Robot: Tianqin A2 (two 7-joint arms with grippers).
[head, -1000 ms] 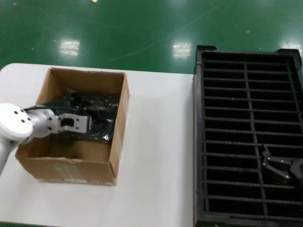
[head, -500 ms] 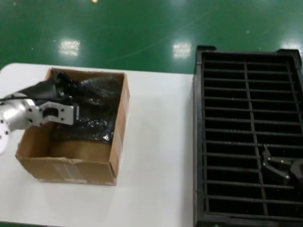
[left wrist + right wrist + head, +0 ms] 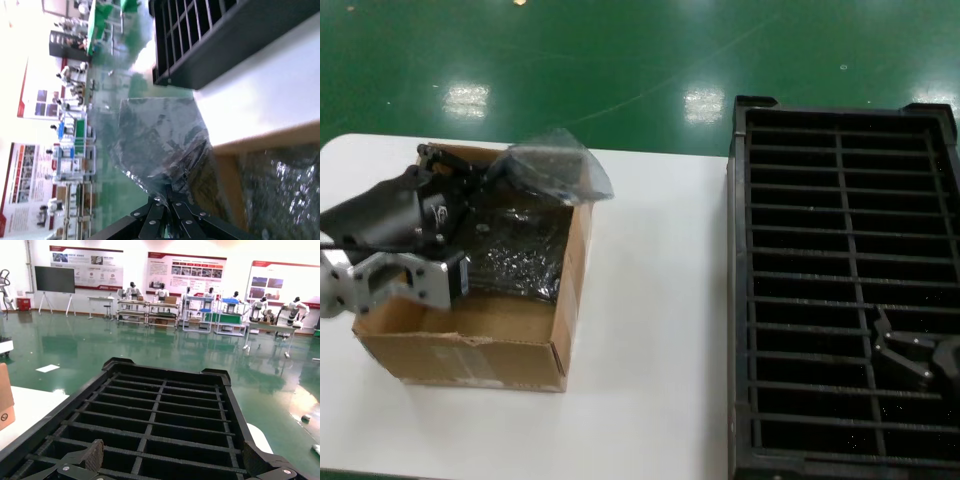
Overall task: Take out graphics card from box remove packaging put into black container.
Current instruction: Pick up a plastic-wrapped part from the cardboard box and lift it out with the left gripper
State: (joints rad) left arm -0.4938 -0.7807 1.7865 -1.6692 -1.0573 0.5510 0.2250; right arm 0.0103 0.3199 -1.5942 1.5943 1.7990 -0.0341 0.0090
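The right gripper (image 3: 912, 357) is cut off at the edge of the head view, approx. 4 o'clock, low over the near part of the black container (image 3: 740, 300). Its fingers (image 3: 82, 460) stand wide apart and hold nothing.

The left gripper (image 3: 470, 185) is at approx. 9 o'clock, above the box (image 3: 490, 350), and its fingers are closed on the top edge of the packaging (image 3: 552, 170). In the left wrist view the tips (image 3: 167, 200) meet on the bag (image 3: 160, 140).

The bag is translucent grey-blue and crinkly. One part sticks up over the far rim of the box, toward 11 o'clock; the rest runs back to the fingertips.

The graphics card itself I cannot make out: only dark shine shows through the plastic inside the box.

The box stands on the white table (image 3: 650, 350), w/ the container well apart at 3 o'clock.
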